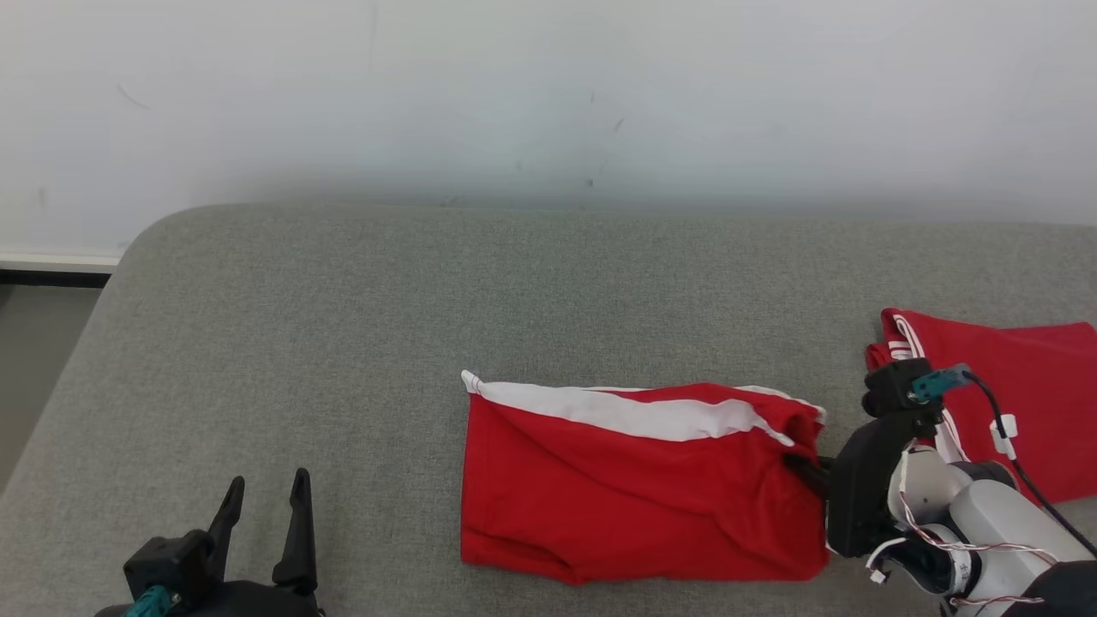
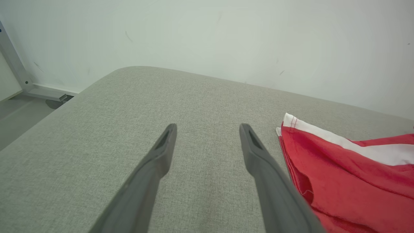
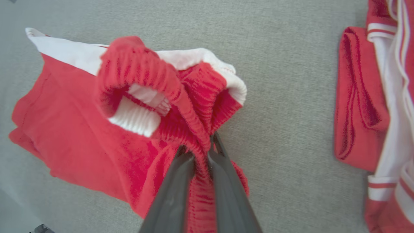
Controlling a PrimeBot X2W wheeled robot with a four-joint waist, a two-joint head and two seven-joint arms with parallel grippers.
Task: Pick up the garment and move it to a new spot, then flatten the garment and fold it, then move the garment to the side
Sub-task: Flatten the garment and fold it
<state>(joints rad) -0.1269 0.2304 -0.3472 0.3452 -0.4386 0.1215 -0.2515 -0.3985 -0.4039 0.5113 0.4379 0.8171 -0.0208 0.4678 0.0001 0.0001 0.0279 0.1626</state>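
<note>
We have our right gripper (image 3: 202,147) clamped on the bunched elastic waistband at the right edge of the red garment (image 1: 634,488), which lies on the grey cushion (image 1: 343,326). That thick edge should give us a firm hold for lifting. Our left gripper (image 1: 267,480) hovers well left of the garment, fingers apart and empty, free to take the far side. A second red piece (image 1: 1020,386) lies to the garment's right.

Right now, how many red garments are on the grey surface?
2. The red shorts lie in the middle, with their waistband pinched by the right gripper. A second red garment lies at the right edge, partly out of frame.
</note>
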